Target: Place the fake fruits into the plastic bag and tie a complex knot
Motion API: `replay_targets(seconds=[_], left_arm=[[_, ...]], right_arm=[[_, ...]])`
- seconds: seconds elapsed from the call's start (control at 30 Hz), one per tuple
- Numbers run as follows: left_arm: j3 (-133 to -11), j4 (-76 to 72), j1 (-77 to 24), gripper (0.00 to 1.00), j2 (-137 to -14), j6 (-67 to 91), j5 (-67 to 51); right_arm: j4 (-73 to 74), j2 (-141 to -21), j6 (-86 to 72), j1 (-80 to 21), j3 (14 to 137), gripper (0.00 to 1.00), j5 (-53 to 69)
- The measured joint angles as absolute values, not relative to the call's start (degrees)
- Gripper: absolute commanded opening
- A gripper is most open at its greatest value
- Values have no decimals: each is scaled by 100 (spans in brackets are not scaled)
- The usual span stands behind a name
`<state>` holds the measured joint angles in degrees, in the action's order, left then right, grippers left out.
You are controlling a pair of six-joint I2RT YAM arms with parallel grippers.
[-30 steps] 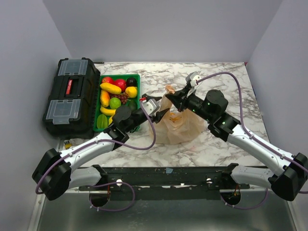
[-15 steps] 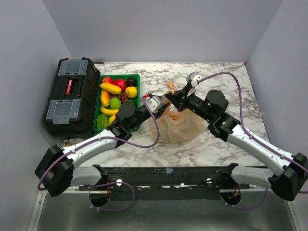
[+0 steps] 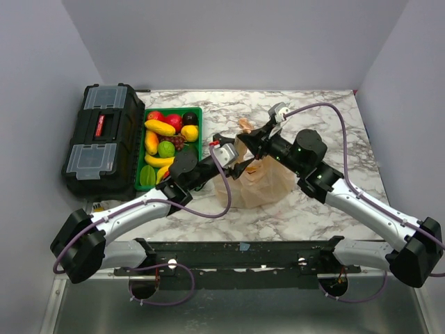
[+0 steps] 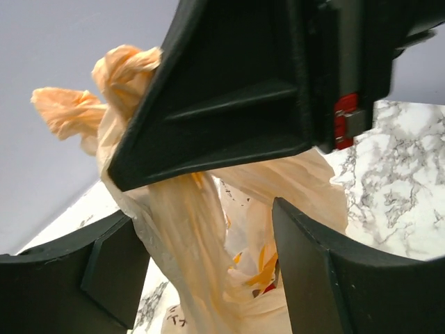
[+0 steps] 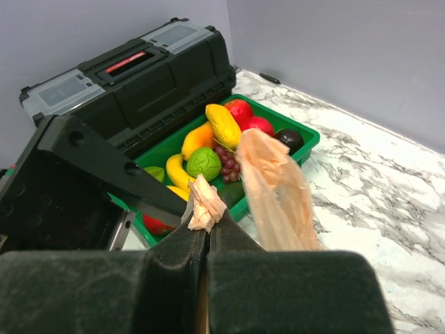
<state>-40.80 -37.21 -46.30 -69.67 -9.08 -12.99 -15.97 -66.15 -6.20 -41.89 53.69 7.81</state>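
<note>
Bag of thin crinkly pale orange plastic [image 3: 261,182] sits in the middle of the white marble desk [image 3: 229,104], right of the green tray [image 3: 199,111] of shiny toy fruits [image 3: 161,127]. Its top is twisted up. Right jaws are pinched tight on that top. Left jaws stand apart around the twist, wider than a moment ago.

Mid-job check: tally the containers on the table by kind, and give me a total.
Black toolbox: 1
Green tray: 1
Plastic bag: 1
Total: 3
</note>
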Motion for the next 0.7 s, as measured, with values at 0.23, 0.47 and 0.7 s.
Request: replay_targets(seconds=[0.23,0.47,0.7], left_arm=[[-4084,-3747,-4698,0,-6967,-976,-1022],[-4086,-3677,-4687,0,-6971,-1031,-954],[-4082,-3538,-4447,0,-6960,-980,-1385]], right_arm=[[-1594,-6670,-694,-4189,5347,7,727],[-1103,-6604,-746,-4176,5496,60,923],[351,-6080,-384,-4163,6403,88,1380]])
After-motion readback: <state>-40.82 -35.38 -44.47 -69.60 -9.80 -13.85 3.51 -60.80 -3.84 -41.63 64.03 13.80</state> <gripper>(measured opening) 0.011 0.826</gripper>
